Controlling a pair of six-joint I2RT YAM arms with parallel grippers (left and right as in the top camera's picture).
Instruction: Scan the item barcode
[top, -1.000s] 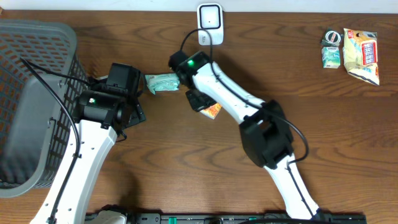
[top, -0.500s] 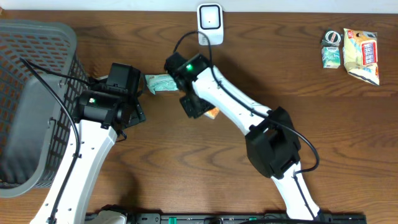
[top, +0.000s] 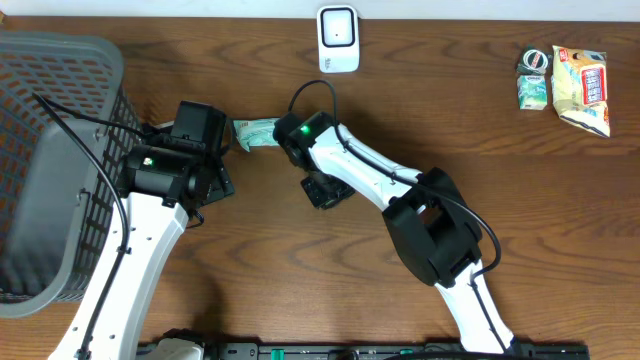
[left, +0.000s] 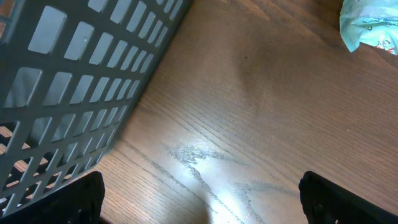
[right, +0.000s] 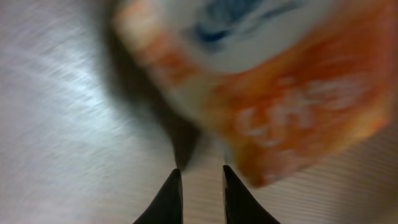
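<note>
While the left tool (left: 202, 199) gapes empty, the right tool (right: 200, 180) stands barely open; holding nothing.

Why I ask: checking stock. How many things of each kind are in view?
Basket: 1
Scanner: 1
Packets: 4 (green-white packet, orange packet, small green packet, yellow packet)
Unclear round item: 1
Total: 7
</note>
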